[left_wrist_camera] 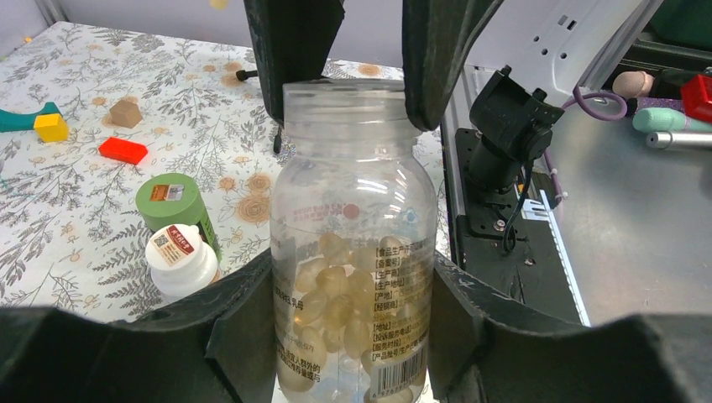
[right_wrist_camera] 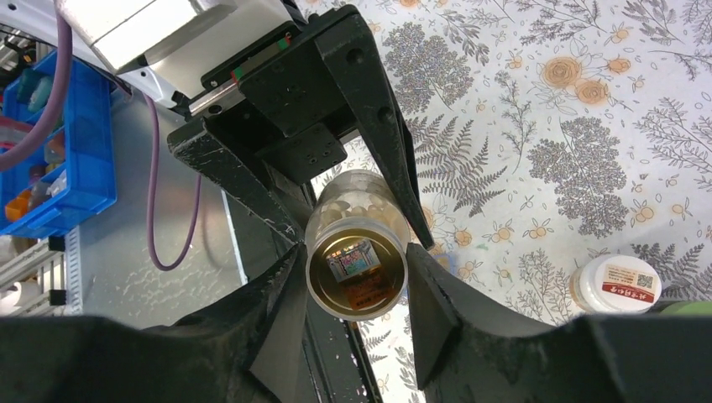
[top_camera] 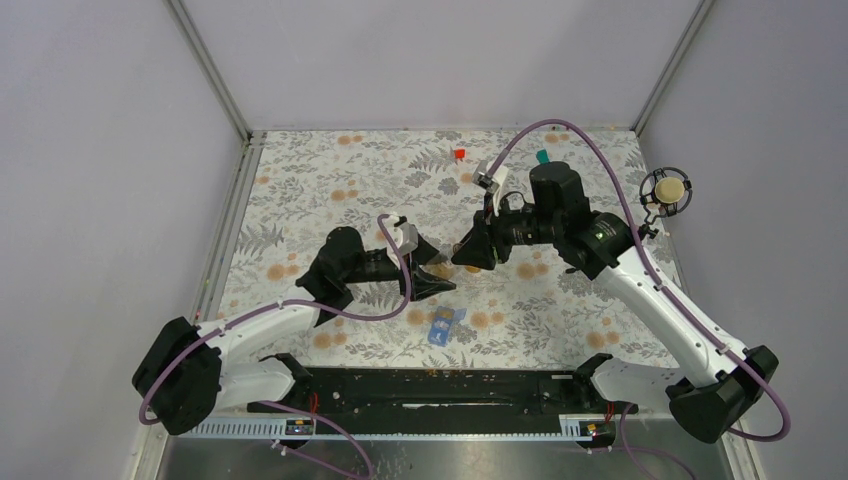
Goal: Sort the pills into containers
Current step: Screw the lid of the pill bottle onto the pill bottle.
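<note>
The left arm (top_camera: 265,325) reaches from the lower left of the overhead frame toward the centre, elbow bent and wrist nearly level. The left tool (left_wrist_camera: 351,260) is clamped on the body of a clear bottle (left_wrist_camera: 353,210), one finger on each side. The right arm (top_camera: 650,290) rises from the lower right, folds at a high elbow and points its wrist leftward. The right tool (right_wrist_camera: 355,252) grips the same bottle's capped end, so the two tools meet nose to nose at mid-frame.
</note>
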Controlling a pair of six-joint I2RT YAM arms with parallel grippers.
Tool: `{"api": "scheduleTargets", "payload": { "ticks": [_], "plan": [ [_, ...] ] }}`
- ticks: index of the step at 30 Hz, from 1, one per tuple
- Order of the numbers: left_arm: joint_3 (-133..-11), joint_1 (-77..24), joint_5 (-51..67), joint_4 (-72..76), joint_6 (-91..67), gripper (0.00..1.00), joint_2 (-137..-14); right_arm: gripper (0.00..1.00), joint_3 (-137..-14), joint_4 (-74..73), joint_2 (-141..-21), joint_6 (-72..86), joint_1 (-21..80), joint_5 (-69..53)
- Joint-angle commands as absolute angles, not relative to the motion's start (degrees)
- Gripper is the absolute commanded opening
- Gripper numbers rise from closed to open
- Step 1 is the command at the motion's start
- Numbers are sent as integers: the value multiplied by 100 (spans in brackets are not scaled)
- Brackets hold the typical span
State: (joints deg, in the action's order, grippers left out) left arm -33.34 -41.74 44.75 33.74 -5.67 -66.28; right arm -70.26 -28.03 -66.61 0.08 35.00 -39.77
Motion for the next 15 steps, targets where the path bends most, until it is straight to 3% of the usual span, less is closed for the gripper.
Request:
{"api": "scheduleTargets", "payload": {
  "ticks": [1,15],
  "plan": [
    [-3540,-4193,4545,3925,-655,0,-6556,43,-7277,-2680,-6651,345,3534,-4006],
    [-3032,-4188,4388,5178,-1067,0,-6268,37,-6866,-1350,-6421,1785,3524,-4895]
  ]
}}
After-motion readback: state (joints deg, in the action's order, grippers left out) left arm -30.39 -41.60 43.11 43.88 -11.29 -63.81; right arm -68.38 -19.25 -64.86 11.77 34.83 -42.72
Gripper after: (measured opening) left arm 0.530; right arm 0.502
